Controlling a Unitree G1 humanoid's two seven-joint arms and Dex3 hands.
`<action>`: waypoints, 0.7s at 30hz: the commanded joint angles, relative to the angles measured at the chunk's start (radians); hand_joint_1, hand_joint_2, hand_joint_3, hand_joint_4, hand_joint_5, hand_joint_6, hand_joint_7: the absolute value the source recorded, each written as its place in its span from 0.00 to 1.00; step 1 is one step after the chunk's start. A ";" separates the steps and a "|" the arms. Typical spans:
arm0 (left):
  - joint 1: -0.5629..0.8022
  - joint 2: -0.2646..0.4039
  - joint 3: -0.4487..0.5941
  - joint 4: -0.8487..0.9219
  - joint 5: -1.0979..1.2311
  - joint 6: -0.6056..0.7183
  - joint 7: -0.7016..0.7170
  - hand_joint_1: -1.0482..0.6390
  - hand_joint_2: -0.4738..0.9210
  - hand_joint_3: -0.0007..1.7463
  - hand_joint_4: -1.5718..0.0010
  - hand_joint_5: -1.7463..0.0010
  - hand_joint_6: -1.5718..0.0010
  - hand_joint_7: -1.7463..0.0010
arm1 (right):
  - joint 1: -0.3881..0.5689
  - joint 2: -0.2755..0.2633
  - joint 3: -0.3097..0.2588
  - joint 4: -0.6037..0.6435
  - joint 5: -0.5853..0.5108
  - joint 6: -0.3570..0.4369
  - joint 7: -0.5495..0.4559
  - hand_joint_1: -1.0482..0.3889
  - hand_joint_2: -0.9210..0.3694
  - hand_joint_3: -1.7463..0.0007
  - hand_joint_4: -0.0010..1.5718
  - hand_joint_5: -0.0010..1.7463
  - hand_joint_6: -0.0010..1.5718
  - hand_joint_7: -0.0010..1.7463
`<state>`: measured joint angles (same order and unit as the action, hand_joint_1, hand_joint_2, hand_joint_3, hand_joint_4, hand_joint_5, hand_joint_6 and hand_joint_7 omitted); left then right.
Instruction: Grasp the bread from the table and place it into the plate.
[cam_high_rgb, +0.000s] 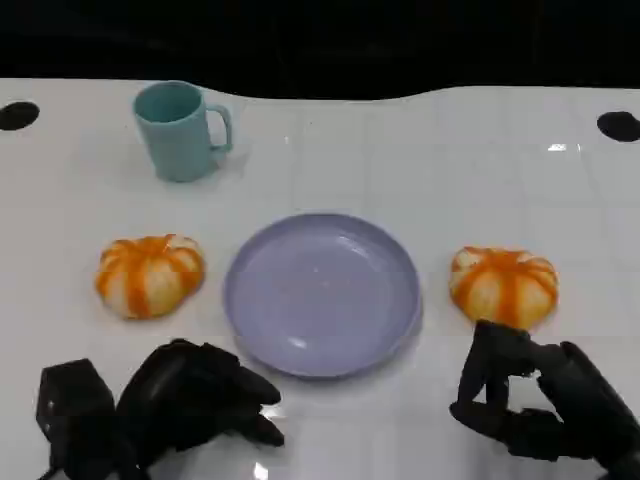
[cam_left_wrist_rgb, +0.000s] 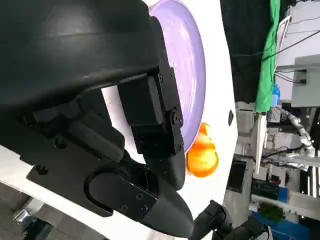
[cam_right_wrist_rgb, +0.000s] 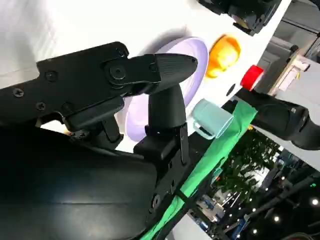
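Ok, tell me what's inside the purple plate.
Nothing lies in the purple plate: its surface is bare. Both orange-striped bread rolls sit on the table, one to its left, one to its right.

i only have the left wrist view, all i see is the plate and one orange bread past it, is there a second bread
Observer: yes, the head view shows another bread on the far side of the plate from the one you see.
Operator: is either hand holding one
Observer: no, the right hand sits just short of the bread beside it, holding nothing.
Operator: anything else on the table
Observer: a teal mug, standing beyond the plate on the robot's left side.
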<state>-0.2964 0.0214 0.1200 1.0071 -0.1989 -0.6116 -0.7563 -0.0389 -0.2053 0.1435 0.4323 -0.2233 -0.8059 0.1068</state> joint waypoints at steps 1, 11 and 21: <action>0.008 0.019 0.002 -0.012 -0.001 -0.009 -0.002 0.00 0.93 0.00 0.01 0.86 0.02 1.00 | 0.003 -0.013 -0.005 -0.011 0.001 0.010 0.000 0.45 0.00 0.86 0.52 1.00 0.39 0.97; 0.009 0.016 0.000 -0.019 -0.002 0.000 0.001 0.00 0.92 0.00 0.01 0.86 0.01 1.00 | 0.006 -0.013 -0.005 -0.012 0.002 0.008 -0.002 0.45 0.00 0.86 0.52 1.00 0.39 0.96; 0.018 0.013 0.003 -0.038 -0.014 0.020 -0.006 0.00 0.91 0.00 0.01 0.86 0.01 1.00 | 0.011 -0.014 -0.006 -0.023 0.010 0.020 0.005 0.44 0.00 0.86 0.52 1.00 0.40 0.94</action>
<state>-0.2907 0.0227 0.1187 0.9800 -0.2004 -0.6078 -0.7562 -0.0356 -0.2053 0.1438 0.4195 -0.2232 -0.7965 0.1074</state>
